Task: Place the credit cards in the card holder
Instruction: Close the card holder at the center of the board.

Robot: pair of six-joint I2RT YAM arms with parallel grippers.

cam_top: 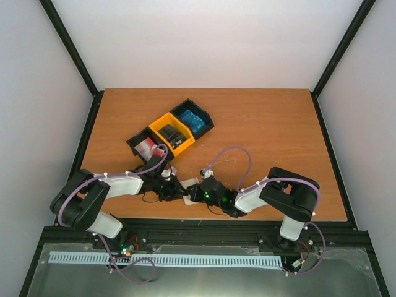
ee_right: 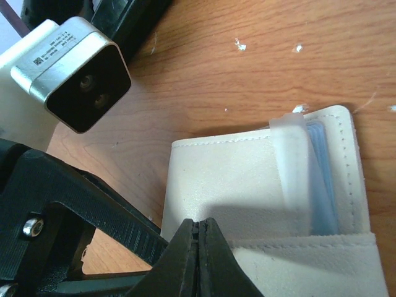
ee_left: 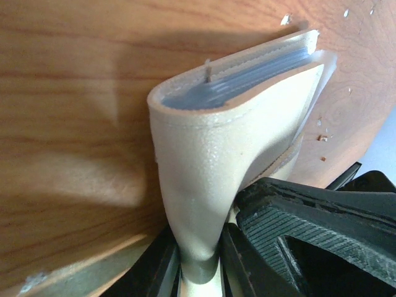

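Here, left fingers (ee_left: 291, 216) pinch the cream, blue-lined card holder (ee_left: 229, 154); right fingers (ee_right: 216, 253) pressed together at its edge.

**Wallet pinched near the front edge, cards sorted by colour in the tray**

The card holder (ee_left: 235, 142) is a cream, grained folding wallet with stitched edges and a pale blue inside with clear pockets. It sits at the near middle of the table, folded almost shut. The blue pocket layers show along its open edge. One cream cover narrows into the pinch of the left gripper (ee_left: 199, 267).

The credit cards lie well apart from it in a three-part tray (cam_top: 162, 121):
- red-and-white cards (cam_top: 146, 147) in the left black bin
- black cards (cam_top: 174, 135) in the yellow middle bin
- blue cards (cam_top: 192, 120) in the right black bin
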